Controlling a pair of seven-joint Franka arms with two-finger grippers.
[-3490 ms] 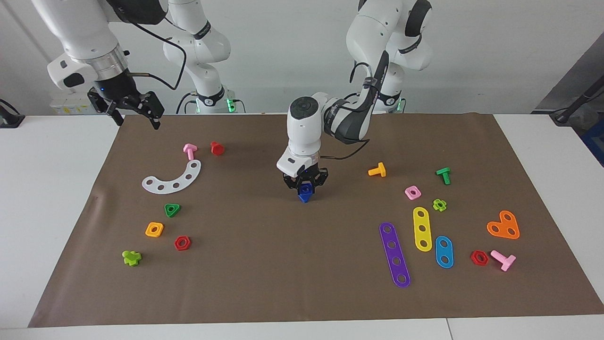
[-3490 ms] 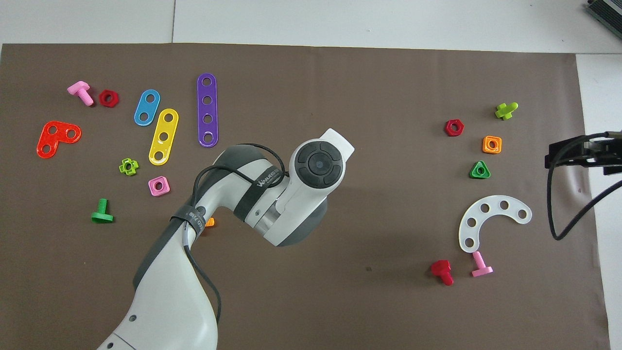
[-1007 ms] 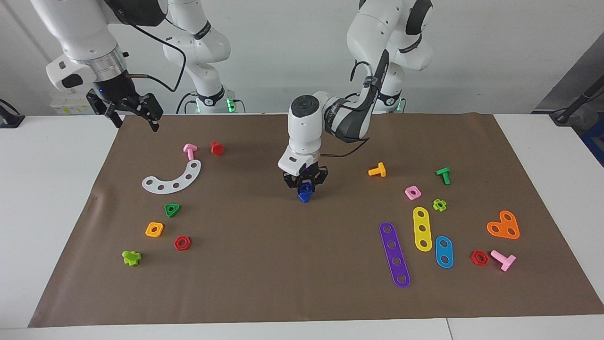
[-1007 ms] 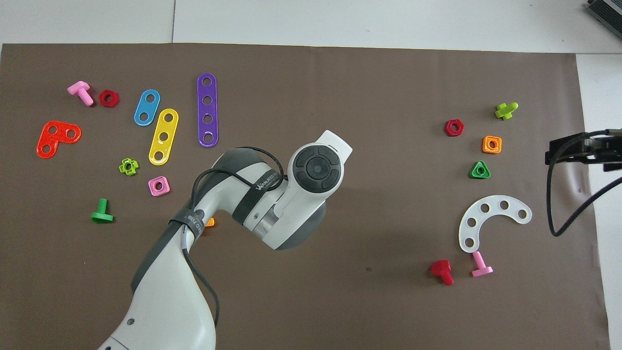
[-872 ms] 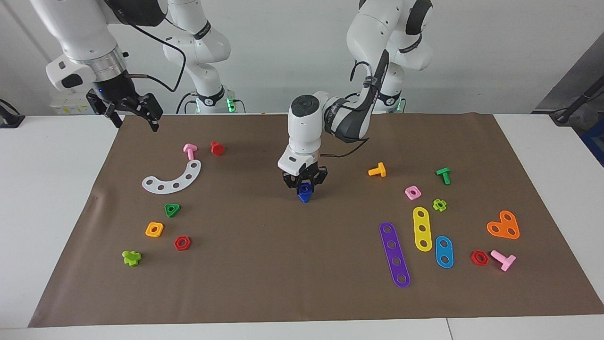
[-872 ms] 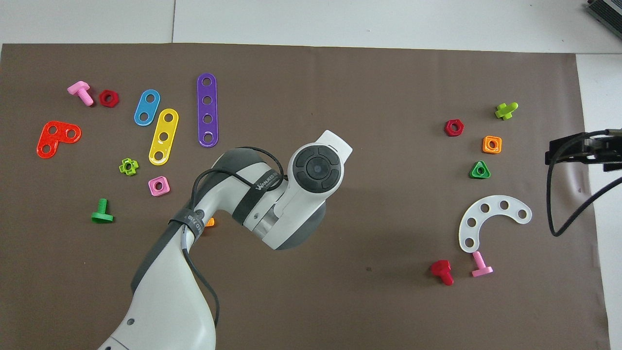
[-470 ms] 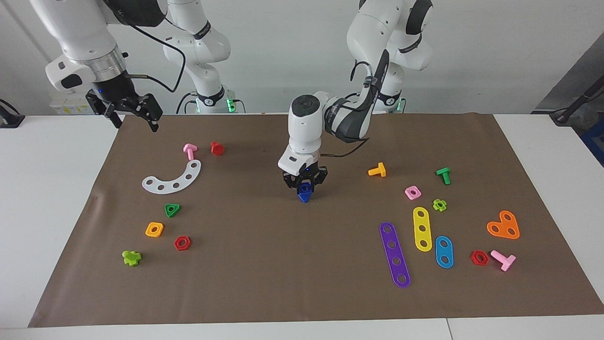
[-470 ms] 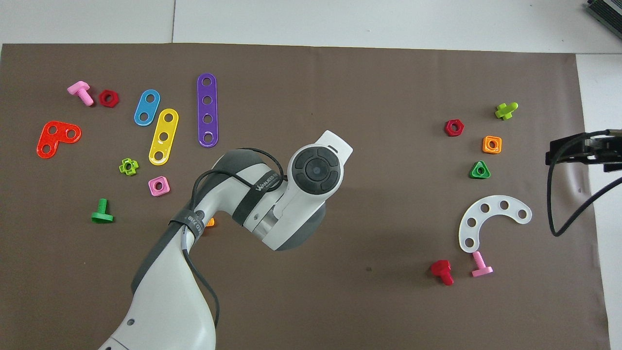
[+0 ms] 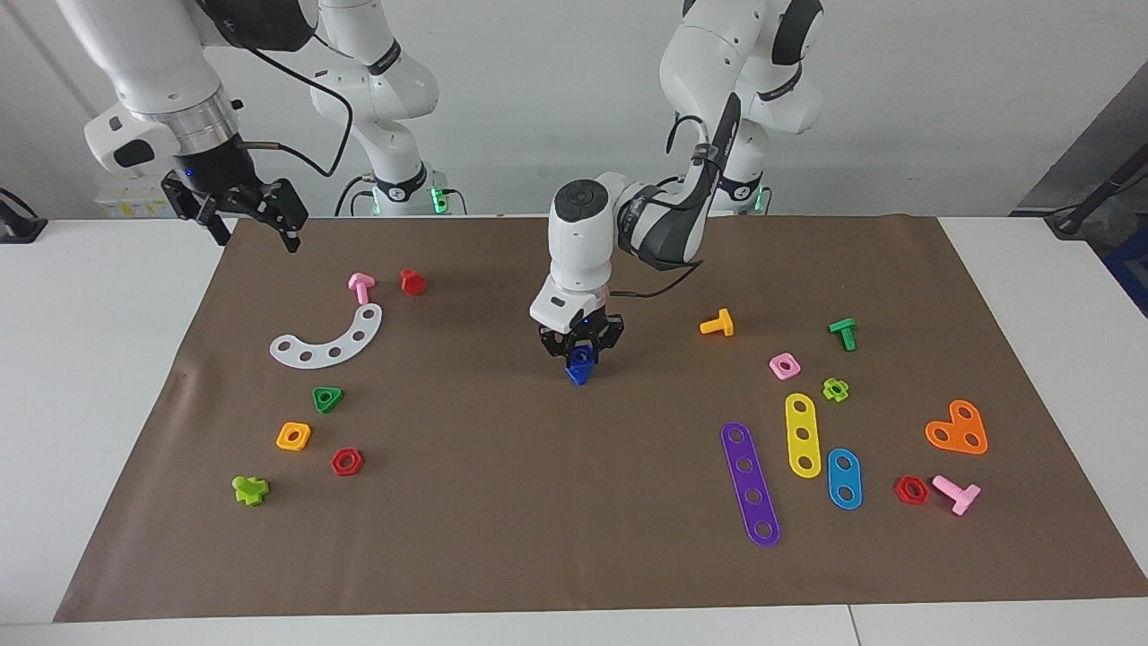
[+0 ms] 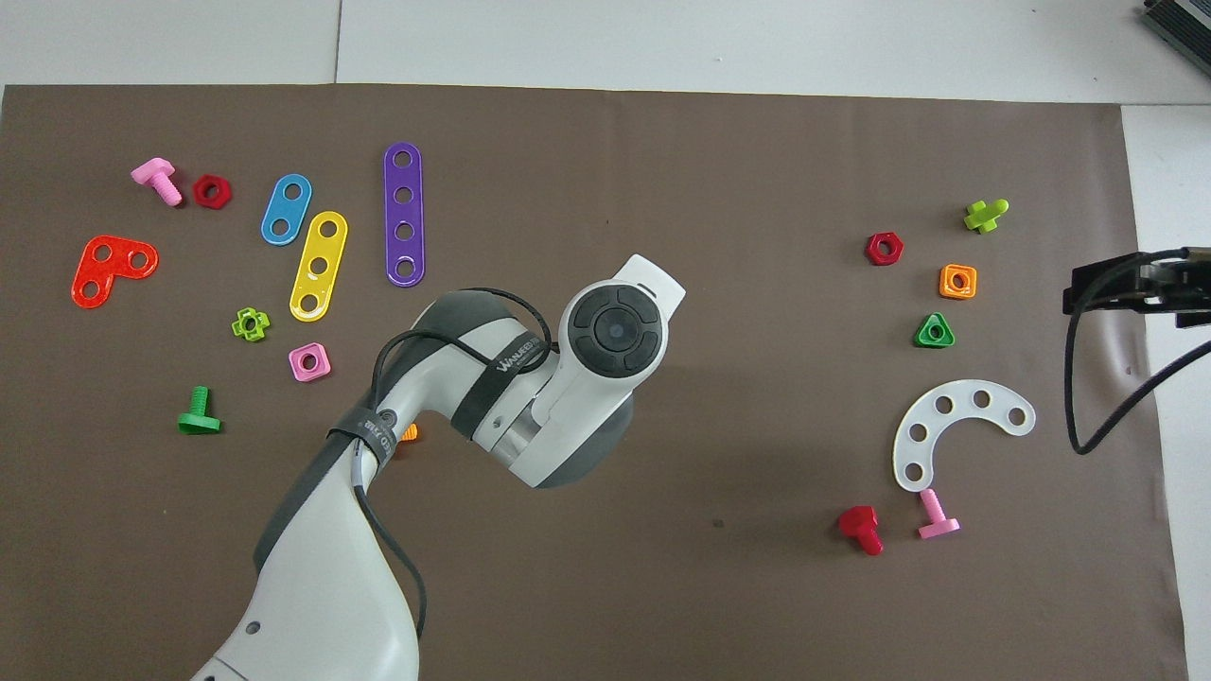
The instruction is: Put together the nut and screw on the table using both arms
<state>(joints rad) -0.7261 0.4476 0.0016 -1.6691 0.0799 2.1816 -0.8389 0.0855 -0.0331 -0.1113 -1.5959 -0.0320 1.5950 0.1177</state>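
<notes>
My left gripper (image 9: 580,351) points straight down over the middle of the brown mat (image 9: 502,502) on the table and is shut on the blue screw (image 9: 579,368). The screw's triangular head shows below the fingertips, at or just above the mat. The nut is hidden; I cannot tell it apart from the blue piece in the grip. In the overhead view the left arm's wrist (image 10: 613,331) covers both gripper and screw. My right gripper (image 9: 256,235) hangs open and empty above the mat's side edge at the right arm's end, also visible as the right gripper (image 10: 1088,284) at the overhead view's edge.
Toward the right arm's end lie a white curved strip (image 9: 328,338), a pink screw (image 9: 360,287), a red screw (image 9: 413,282), a green triangular nut (image 9: 327,398) and an orange square nut (image 9: 293,436). Toward the left arm's end lie an orange screw (image 9: 717,324), a pink square nut (image 9: 784,365) and coloured strips (image 9: 750,483).
The left gripper has hardly moved with the blue screw still in its grip. The right gripper has hardly moved either.
</notes>
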